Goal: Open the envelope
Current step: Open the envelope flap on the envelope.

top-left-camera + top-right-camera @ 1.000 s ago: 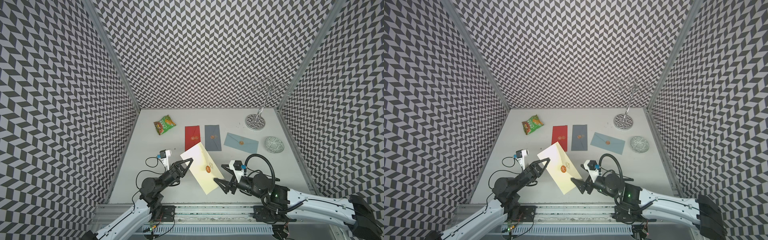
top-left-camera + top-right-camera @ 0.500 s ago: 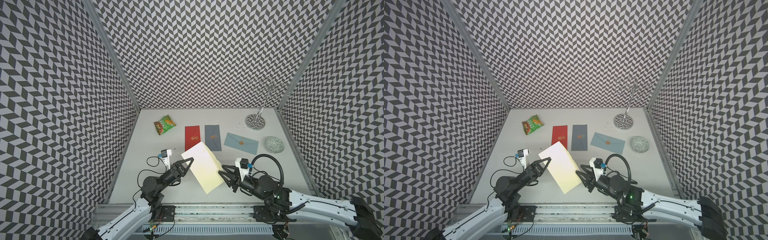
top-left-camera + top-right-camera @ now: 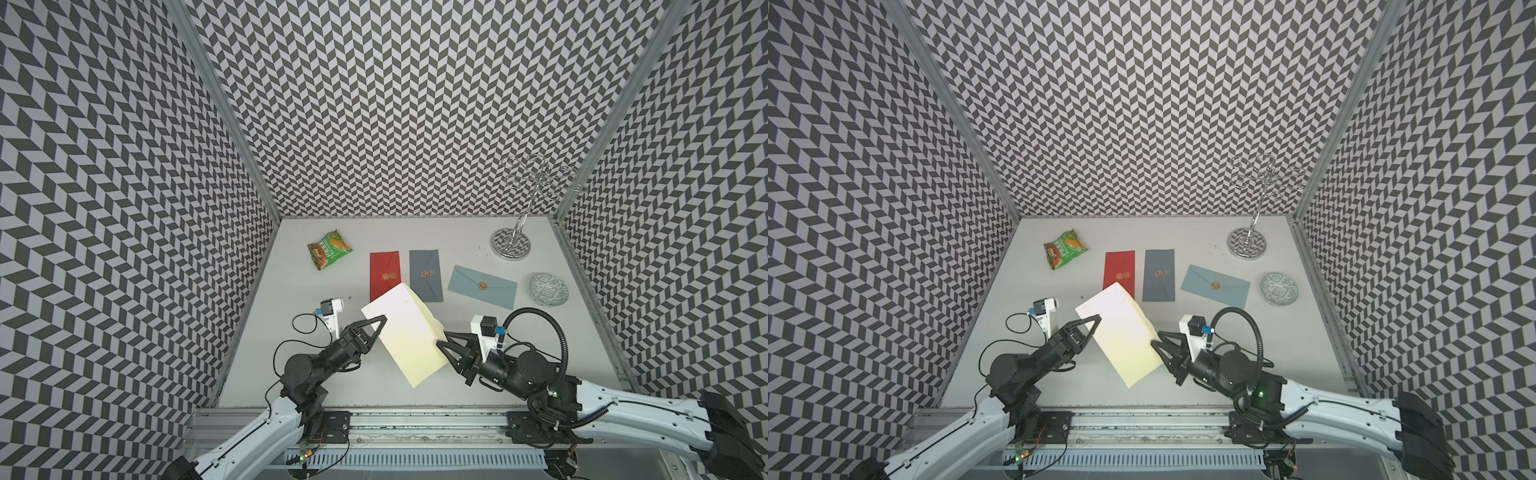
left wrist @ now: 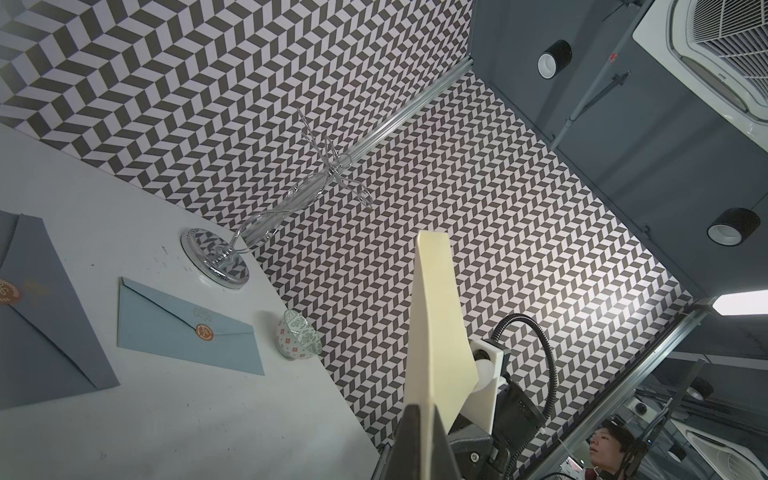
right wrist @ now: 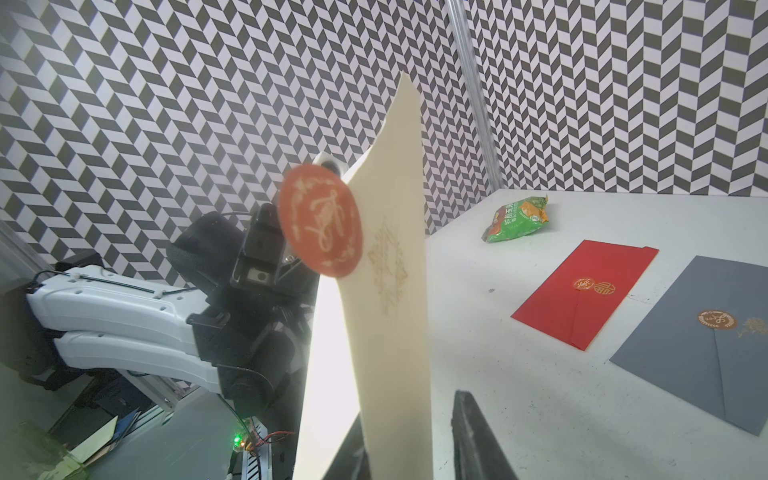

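A cream envelope (image 3: 405,332) (image 3: 1119,332) hangs tilted above the table's front middle, plain face up in both top views. My left gripper (image 3: 380,322) (image 4: 424,409) is shut on its left edge. Seen almost edge-on in the right wrist view, the envelope (image 5: 390,332) carries a round red seal (image 5: 319,220) on a flap that stands off the body. My right gripper (image 3: 440,337) (image 5: 409,407) straddles the right edge, jaws narrow. One finger (image 5: 353,440) touches the paper. A gap shows before the other finger (image 5: 469,432).
Flat on the grey table (image 3: 316,374) behind lie a red envelope (image 3: 384,270), a dark grey one (image 3: 424,274) and a light blue one (image 3: 482,286). A green snack packet (image 3: 329,249) sits back left, a chrome stand (image 3: 511,249) and patterned bowl (image 3: 548,289) back right.
The envelope's flap has lifted, so its seal no longer shows from above. My right gripper moved up along the right edge and narrowed its jaws around it. The left grip is unchanged.
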Robot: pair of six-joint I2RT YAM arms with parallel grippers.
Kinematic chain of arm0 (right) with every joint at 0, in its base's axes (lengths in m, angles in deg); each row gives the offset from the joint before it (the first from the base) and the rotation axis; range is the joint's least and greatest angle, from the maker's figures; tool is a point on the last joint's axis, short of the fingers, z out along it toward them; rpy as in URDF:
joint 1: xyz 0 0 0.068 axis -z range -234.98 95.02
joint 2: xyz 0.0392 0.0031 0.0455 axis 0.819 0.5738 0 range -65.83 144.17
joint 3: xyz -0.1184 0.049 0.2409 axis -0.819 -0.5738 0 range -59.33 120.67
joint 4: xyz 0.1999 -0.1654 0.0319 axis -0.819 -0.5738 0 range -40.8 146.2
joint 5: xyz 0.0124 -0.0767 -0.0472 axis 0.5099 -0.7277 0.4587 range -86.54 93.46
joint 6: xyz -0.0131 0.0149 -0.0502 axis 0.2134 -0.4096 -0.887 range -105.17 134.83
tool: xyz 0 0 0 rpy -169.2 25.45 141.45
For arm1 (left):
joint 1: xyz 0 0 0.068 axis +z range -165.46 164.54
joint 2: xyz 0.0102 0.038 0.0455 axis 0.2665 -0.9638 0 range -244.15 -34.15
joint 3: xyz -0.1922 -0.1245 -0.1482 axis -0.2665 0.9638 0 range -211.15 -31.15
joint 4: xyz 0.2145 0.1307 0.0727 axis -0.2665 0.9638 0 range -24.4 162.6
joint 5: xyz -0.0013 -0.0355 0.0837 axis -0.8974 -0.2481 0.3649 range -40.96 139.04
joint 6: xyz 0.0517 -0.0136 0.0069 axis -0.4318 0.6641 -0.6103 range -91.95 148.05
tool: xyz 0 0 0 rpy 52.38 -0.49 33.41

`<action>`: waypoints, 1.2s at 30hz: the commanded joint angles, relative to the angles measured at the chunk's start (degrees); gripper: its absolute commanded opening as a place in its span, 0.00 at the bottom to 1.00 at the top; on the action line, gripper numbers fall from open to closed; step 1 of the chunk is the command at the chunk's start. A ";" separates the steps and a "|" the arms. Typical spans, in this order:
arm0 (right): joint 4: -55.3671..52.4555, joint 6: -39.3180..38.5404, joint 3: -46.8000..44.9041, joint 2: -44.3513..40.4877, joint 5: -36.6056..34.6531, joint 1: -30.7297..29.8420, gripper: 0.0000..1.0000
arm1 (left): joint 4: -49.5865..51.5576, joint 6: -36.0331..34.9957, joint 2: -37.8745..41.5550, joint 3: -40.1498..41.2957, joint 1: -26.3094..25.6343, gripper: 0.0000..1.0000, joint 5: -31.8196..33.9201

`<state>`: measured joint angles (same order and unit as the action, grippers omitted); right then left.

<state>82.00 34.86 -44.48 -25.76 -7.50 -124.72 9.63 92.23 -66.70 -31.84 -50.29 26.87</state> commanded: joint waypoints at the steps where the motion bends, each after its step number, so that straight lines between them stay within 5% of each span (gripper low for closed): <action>1: 2.18 1.28 0.01 -0.76 -1.26 0.08 0.29 | -2.13 -0.02 0.34 2.62 0.39 0.01 -1.27; 11: 3.94 4.87 0.99 2.55 1.88 1.80 0.31 | -5.94 0.33 -1.20 2.27 0.38 0.02 -3.92; 21: 4.91 5.84 -0.88 -2.51 6.82 4.17 0.08 | -3.19 0.09 -1.70 3.15 0.38 0.07 -0.91; 29: 5.93 4.75 -1.67 -2.26 5.47 4.25 0.00 | 7.43 -2.49 2.21 1.69 0.39 0.48 2.64; 32: 2.54 6.15 -1.20 -0.79 -1.23 4.39 0.00 | 19.55 -4.57 5.74 -0.65 0.38 0.64 6.97; 36: -1.06 11.73 -0.60 2.18 -7.30 6.77 0.00 | 37.48 -8.35 12.59 -5.05 0.38 0.73 15.02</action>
<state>81.93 41.99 -45.77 -24.97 -8.29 -119.71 32.06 88.04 -57.44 -32.99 -50.26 34.84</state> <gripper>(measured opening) 0.048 0.723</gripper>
